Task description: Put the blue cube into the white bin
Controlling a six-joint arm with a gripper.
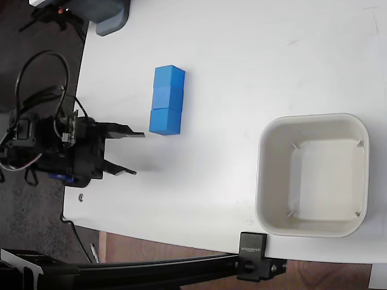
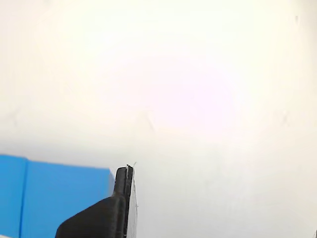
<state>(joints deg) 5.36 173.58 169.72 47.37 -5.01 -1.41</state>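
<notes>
The black two-finger end effector [image 1: 138, 153] gapes wide, gripping nothing, level with the small matte bright-blue cube [image 1: 164, 121] at its one o'clock, nearest of three touching. The squarish off-white plastic bin [image 1: 313, 175] waits toward three o'clock on the white tabletop [image 1: 242, 72].

The fixed view looks straight down from well above, taking in part of the white table [image 1: 242, 54]; the wrist view sits low and close, facing out along the tabletop past one black finger [image 2: 116, 208]; both catch the blue cube [image 1: 164, 121] [image 2: 64, 198].
</notes>
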